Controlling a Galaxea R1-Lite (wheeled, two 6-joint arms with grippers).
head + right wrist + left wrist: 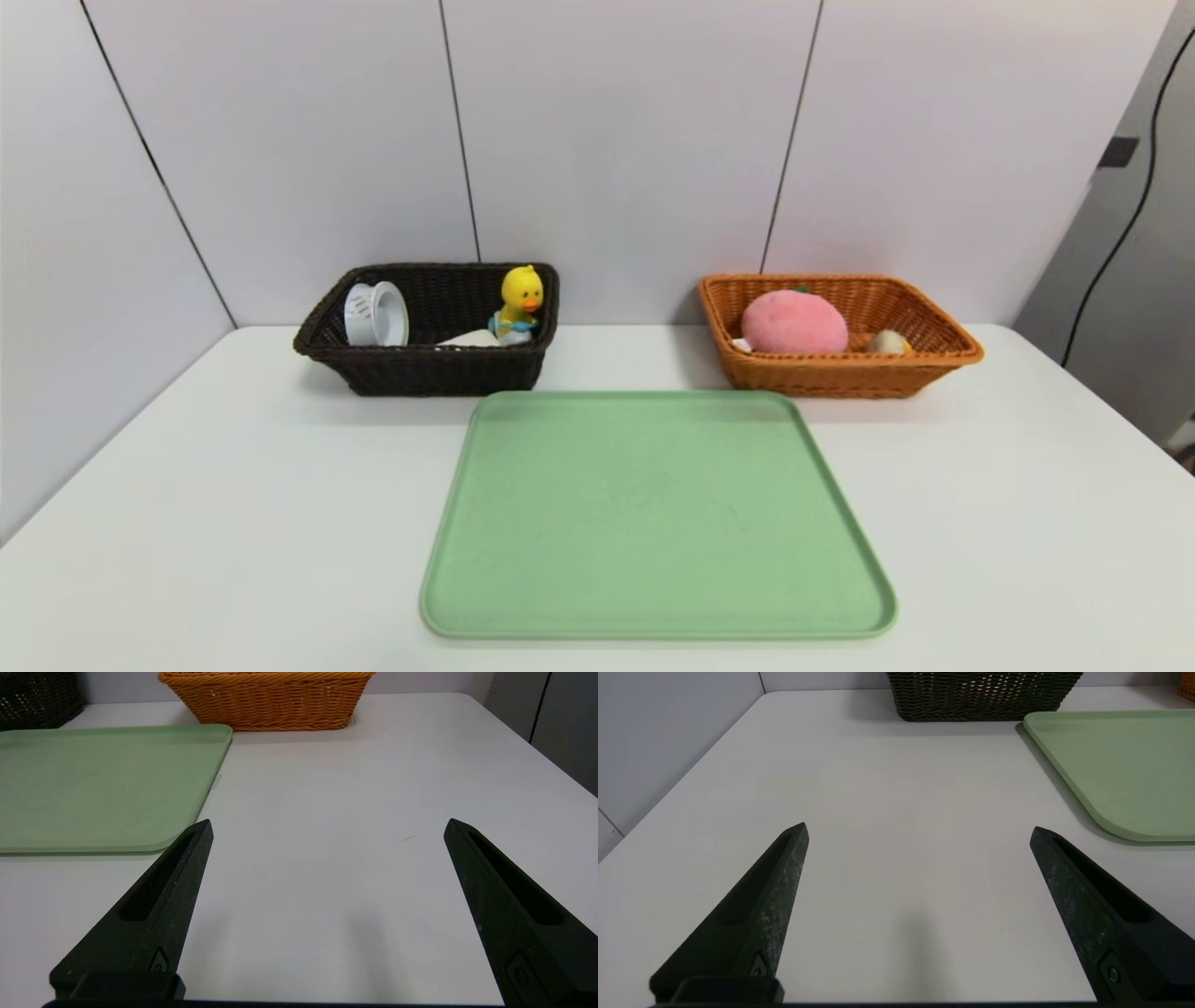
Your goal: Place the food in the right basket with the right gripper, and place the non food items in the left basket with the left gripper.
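And the black left gripper (919, 825) is hovering over the white table (233, 523), fingers wide apart! The black right gripper (331, 819) is matching it at the other side. The dark woven basket (443, 371) is holding a yellow duck figure (522, 301) and a round white plastic piece (376, 315); the orange-brown wicker basket (831, 378) is cradling a pink plush, perhaps a fruit (795, 323).
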